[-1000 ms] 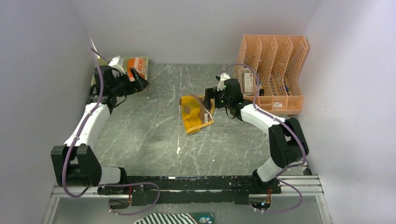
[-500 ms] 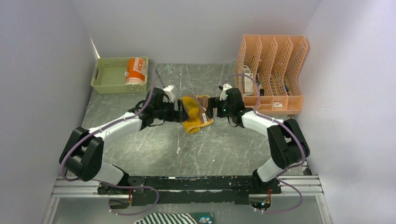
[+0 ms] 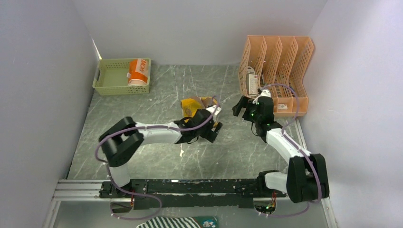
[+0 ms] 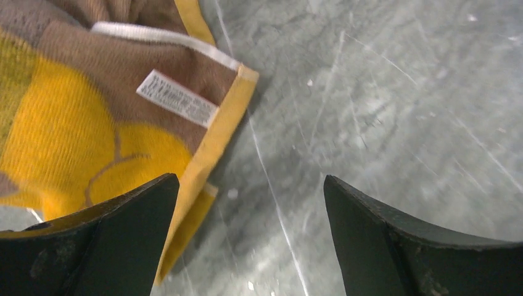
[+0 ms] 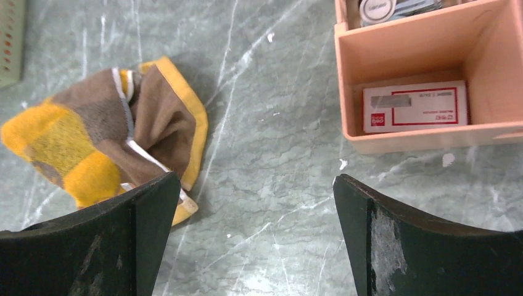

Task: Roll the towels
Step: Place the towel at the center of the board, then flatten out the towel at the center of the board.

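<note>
Yellow towel (image 3: pixel 194 105) lay crumpled mid-surface (image 3: pixel 157 95), not yet rolled. The left end effector (image 4: pixel 247 182) hovered wide over its corner, holding nothing; the right end effector (image 5: pixel 256 179) hung wide nearby. Spreading it flat probably came next.

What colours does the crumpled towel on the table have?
Yellow towel with brown print; right wrist view shows it best.

We see a green basket (image 3: pixel 111 76) far left on the grey table (image 3: pixel 228 156), a peach rack (image 3: pixel 278 52) far right, a striped cloth (image 3: pixel 166 222) nearest.
</note>
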